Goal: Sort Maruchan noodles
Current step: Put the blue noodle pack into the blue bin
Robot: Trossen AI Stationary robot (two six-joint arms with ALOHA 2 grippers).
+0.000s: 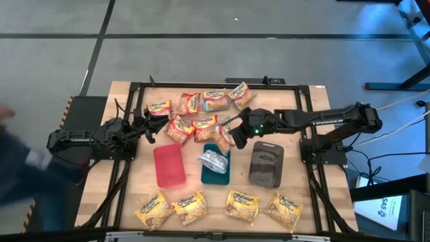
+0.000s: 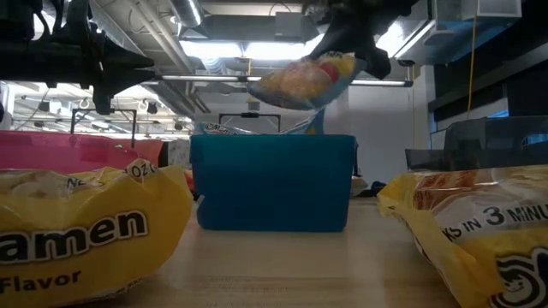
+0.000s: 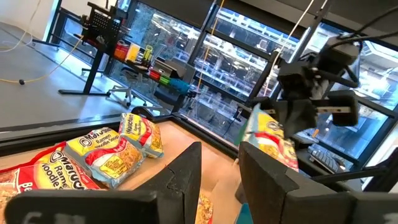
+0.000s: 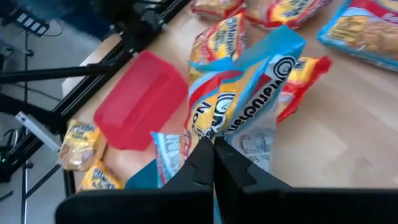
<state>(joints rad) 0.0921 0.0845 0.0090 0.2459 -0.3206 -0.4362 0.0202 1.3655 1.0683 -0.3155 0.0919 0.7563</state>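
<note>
My right gripper (image 1: 233, 136) is shut on a blue-edged Maruchan noodle packet (image 4: 249, 93) and holds it in the air over the far end of the teal tray (image 1: 215, 176). The low view shows that packet (image 2: 308, 81) well above the tray (image 2: 272, 181). Another blue-edged packet (image 1: 213, 160) lies in the teal tray. My left gripper (image 1: 149, 128) waits open at the table's left, with nothing between its fingers (image 3: 186, 171). My right gripper pinches the packet by one crinkled edge (image 4: 216, 132) between its two shut fingers (image 4: 202, 158). The fingers slant downward from the table's right side. The packet is lifted clear of the table and the trays and sticks out beyond the fingertips.
A red tray (image 1: 168, 165) lies left of the teal one and a dark grey tray (image 1: 267, 163) right of it. Several red and orange packets (image 1: 195, 114) lie in a cluster at the far side. Several yellow packets (image 1: 191, 206) line the near edge.
</note>
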